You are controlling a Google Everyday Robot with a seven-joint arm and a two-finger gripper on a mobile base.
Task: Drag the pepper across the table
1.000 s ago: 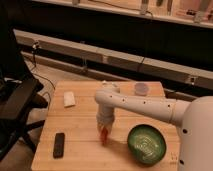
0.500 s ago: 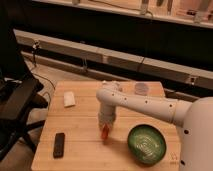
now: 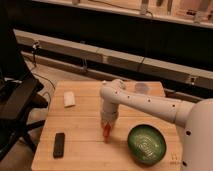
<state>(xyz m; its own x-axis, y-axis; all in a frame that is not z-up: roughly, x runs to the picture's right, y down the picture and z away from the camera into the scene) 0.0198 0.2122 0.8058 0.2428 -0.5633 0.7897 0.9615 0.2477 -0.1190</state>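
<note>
The pincer point(image 3: 107, 126) hangs straight down over the middle of the table point(image 3: 85, 150), its tip gripping the pepper point(image 3: 106, 132) just left of the green bowl point(image 3: 146, 144). To drag well, it should probably stay low, slide steadily, and steer away from the bowl toward bare planks, clear of the black bar point(image 3: 59, 145).
</note>
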